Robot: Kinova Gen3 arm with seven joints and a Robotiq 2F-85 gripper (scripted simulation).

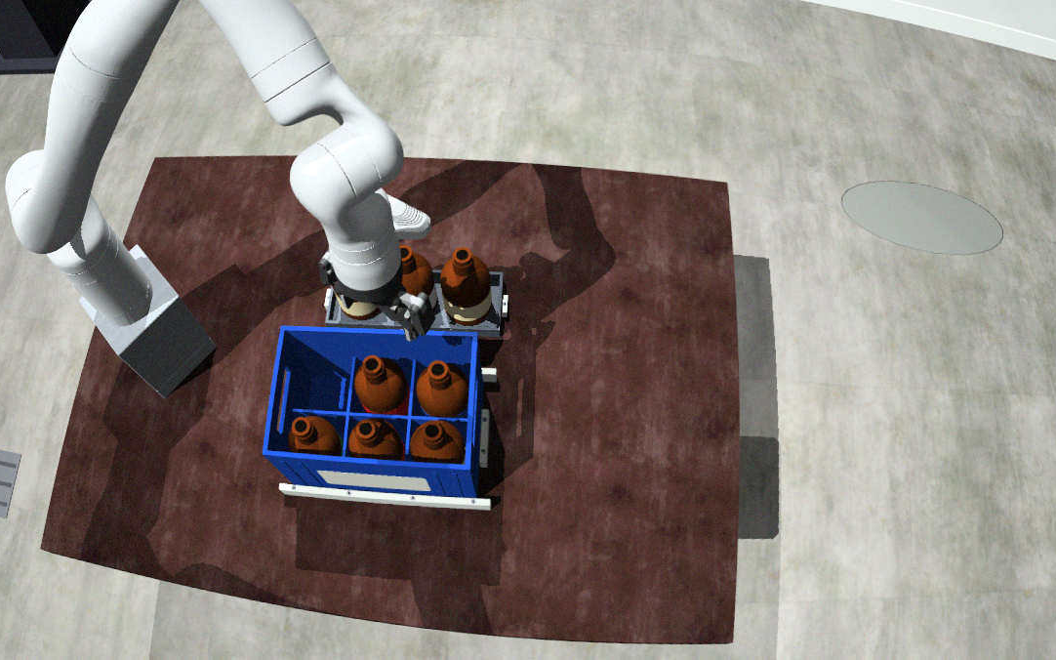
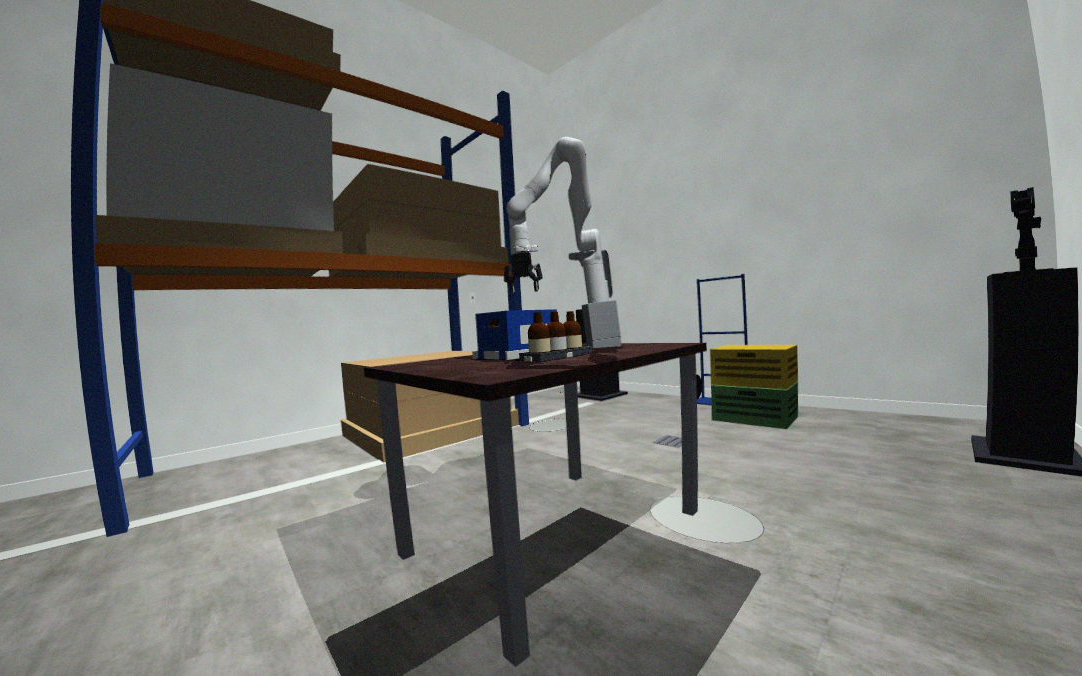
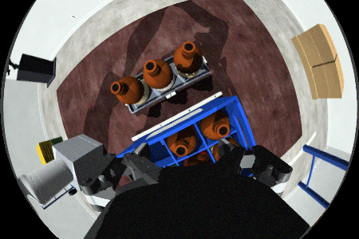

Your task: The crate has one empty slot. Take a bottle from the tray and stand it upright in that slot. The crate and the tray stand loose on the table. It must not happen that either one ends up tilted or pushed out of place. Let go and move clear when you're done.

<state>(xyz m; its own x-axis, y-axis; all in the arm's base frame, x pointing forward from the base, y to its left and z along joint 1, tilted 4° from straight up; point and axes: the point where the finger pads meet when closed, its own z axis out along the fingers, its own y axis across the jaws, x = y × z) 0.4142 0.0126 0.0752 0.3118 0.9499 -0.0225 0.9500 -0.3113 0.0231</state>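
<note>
The blue crate (image 1: 375,415) stands on the dark red table and holds several brown bottles. Its far-left slot (image 1: 315,378) is empty. Behind it the grey tray (image 1: 500,305) holds three brown bottles. The right one (image 1: 465,282) is in plain view, the middle one (image 1: 416,274) is partly hidden, and the left one is mostly hidden by my arm. My gripper (image 1: 374,307) (image 2: 522,273) is open and empty. It hangs well above the tray's left end and the crate's back edge. In the wrist view the three tray bottles (image 3: 157,75) and the crate (image 3: 204,132) lie below the open fingers.
The arm's grey base block (image 1: 151,327) stands at the table's left. A white rail (image 1: 385,496) lies along the crate's front and a small white block (image 1: 489,375) sits at its right side. A shelf rack (image 2: 276,251) stands beyond the table.
</note>
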